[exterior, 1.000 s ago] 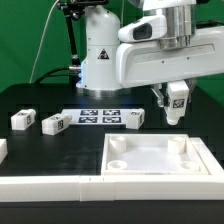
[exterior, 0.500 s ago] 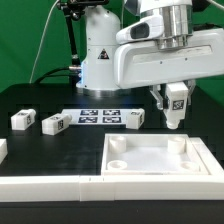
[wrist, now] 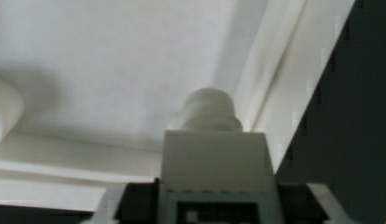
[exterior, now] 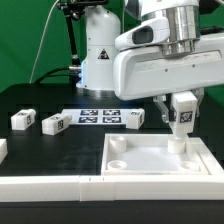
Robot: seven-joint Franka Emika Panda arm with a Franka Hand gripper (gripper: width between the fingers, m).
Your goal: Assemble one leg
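My gripper is shut on a white leg with a black-and-white tag, held upright. The leg's lower end hangs just above the far right corner socket of the large white tray-like part. In the wrist view the leg points down at the tray's inner corner, its rounded tip close to the rim. Three more legs lie on the black table: one at the exterior view's left, one beside it, one near the marker board.
The robot base stands behind the marker board. A white rail runs along the table's front edge. A small white piece shows at the left edge.
My gripper has moved with the leg toward the exterior view's right and down, from above the table behind the tray to over the tray's far right corner.
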